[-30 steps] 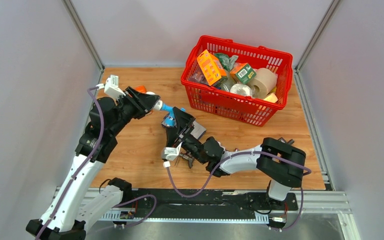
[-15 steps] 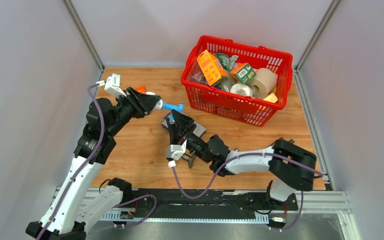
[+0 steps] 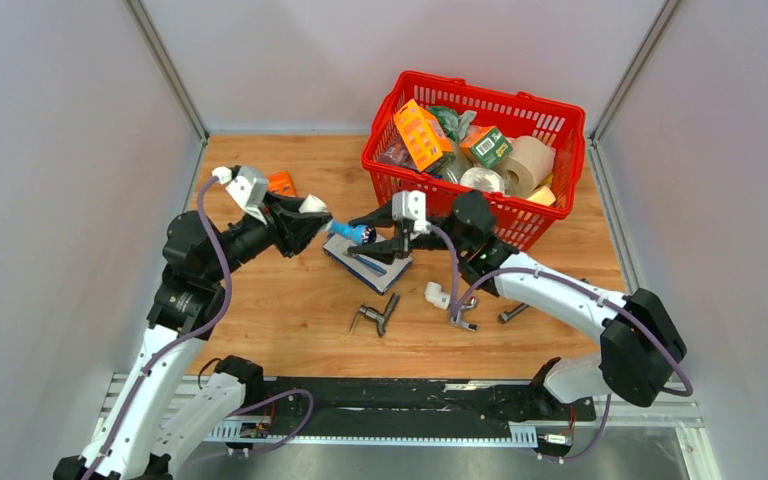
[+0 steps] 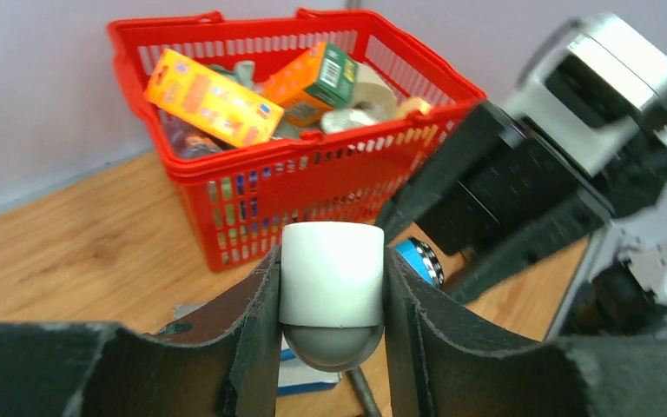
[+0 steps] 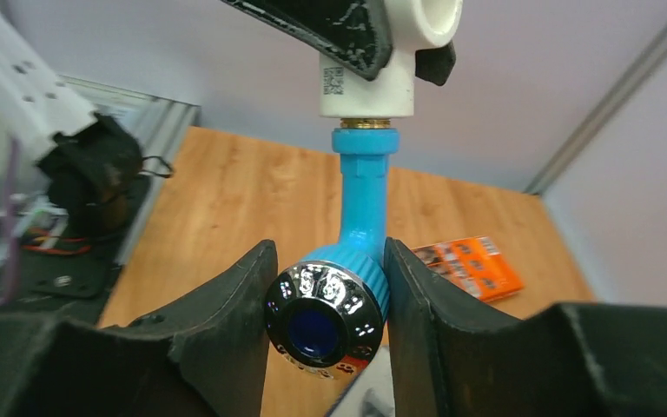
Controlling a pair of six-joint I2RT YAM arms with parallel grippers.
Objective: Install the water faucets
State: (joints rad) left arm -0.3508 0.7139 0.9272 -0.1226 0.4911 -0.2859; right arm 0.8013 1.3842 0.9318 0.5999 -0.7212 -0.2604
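Right gripper [image 5: 328,254] is clamped on the faucet [image 5: 360,187] by its ribbed blue head, chrome-capped and slick. Left gripper [image 4: 332,261] pinches the smooth white fitting [image 4: 332,274]. The pair hangs over the bench [image 3: 280,290], near the red basket [image 3: 430,200]. Brass thread [image 5: 365,124] shows at the joint, so I'd line up both axes and turn gently, lest it cross-thread

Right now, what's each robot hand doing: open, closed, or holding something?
Left hand: closed on the white fitting joined to the blue faucet.
Right hand: closed on the blue faucet, at its chrome-capped head.
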